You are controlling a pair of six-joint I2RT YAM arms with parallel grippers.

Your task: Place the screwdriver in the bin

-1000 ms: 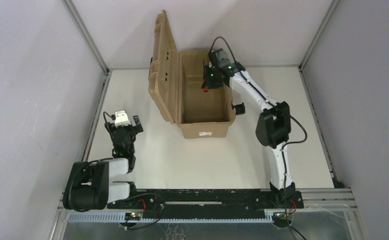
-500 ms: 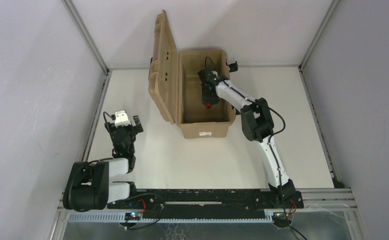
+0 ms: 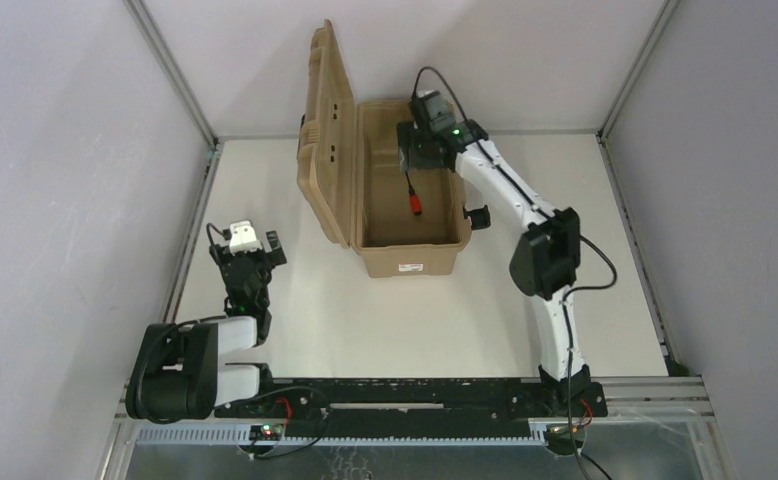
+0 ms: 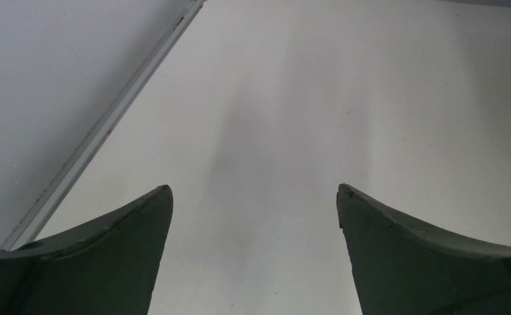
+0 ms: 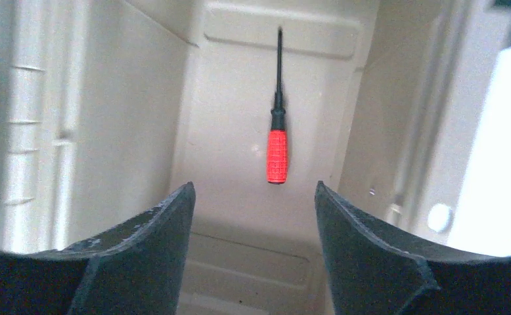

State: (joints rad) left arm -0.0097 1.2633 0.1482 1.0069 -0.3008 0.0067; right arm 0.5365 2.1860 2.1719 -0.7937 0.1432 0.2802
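The screwdriver (image 3: 417,199), with a red handle and thin dark shaft, lies flat and free on the floor of the bin (image 3: 410,262), a tan case whose lid (image 3: 327,140) stands open on the left. In the right wrist view the screwdriver (image 5: 277,156) lies lengthwise on the bin floor (image 5: 240,216), shaft pointing away, below and ahead of the fingertips. My right gripper (image 3: 412,152) (image 5: 253,187) hovers over the bin's far end, open, nothing between its fingers. My left gripper (image 3: 253,245) (image 4: 254,190) rests far off at the left, open and empty above bare table.
Tan bin walls (image 5: 128,98) rise on both sides of the right gripper. A black latch (image 3: 478,216) sticks out from the bin's right side. A metal rail (image 4: 102,128) and grey enclosure walls border the white table (image 3: 415,320).
My right gripper went from shut on the screwdriver to open. The screwdriver dropped onto the bin floor, and the gripper pulled back up toward the bin's far end. The left arm stayed still.
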